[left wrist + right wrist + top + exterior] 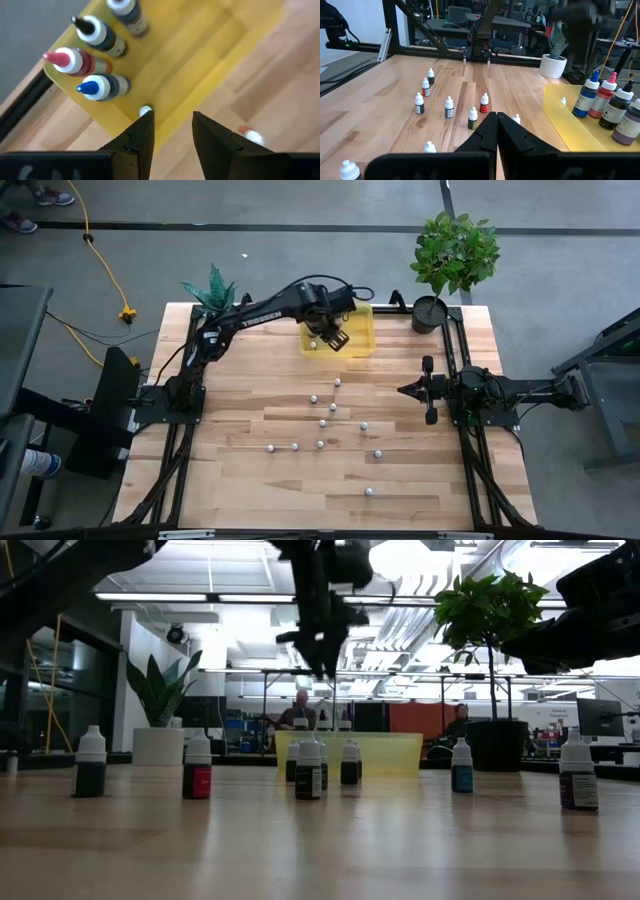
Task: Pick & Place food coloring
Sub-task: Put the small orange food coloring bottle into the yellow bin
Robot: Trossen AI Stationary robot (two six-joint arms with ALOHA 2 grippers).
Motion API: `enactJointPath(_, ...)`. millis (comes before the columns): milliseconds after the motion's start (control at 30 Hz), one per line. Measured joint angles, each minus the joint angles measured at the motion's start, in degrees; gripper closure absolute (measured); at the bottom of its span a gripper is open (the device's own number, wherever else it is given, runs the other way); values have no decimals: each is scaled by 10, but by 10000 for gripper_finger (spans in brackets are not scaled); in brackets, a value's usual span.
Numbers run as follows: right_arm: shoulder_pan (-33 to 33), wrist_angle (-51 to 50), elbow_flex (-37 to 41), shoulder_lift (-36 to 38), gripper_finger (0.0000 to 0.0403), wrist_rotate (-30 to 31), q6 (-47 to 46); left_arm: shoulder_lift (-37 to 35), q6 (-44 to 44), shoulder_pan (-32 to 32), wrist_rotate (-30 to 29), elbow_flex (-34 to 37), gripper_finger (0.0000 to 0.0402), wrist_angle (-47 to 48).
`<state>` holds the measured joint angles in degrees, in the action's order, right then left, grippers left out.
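Ten small food coloring bottles [321, 423] I count standing upright and scattered on the bare wood of the table [230, 480], well apart from each other. From the middle of the table in my overhead camera, the nearest one [369, 491] is toward 5 o'clock close to the front edge, and the others spread up toward 12 o'clock.

At 3 o'clock the right gripper [404, 389] waits over the table near its own base, and its two fingers are pressed together with nothing between them.

Farther, at 12 o'clock, lies the yellow tray [362, 340]. Four larger bottles [97, 87] with blue, pink, dark and whitish tips are grouped in one corner of it, and one small bottle [145, 110] stands inside near the tray's wall. The left gripper [334, 337] hangs above this tray. Its fingers [140, 137] are partly apart, with a clear gap, and they hold nothing; the small bottle shows just past one fingertip.

On either side of the tray, at the far edge, there are a dark pot with a leafy plant [455, 252] at 1 o'clock and a spiky plant [213, 288] at 11 o'clock.
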<state>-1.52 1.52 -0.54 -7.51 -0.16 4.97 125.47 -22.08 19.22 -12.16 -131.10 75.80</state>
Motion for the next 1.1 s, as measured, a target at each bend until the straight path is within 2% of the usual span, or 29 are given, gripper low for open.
enactJointPath(133,0,0,0,0,402,0,0,-2,8,-19,3,-40,277,27)
enactJointPath(633,0,0,0,0,402,0,0,-15,-7,-101,29,-31,277,41)
enactJointPath(733,0,0,0,0,402,0,0,-15,-7,-115,40,-6,275,34)
enactJointPath(933,0,0,0,0,402,0,0,-14,-6,-138,70,60,231,-17)
enactJointPath(1100,0,0,0,0,402,0,0,-14,7,-140,69,105,193,-52)
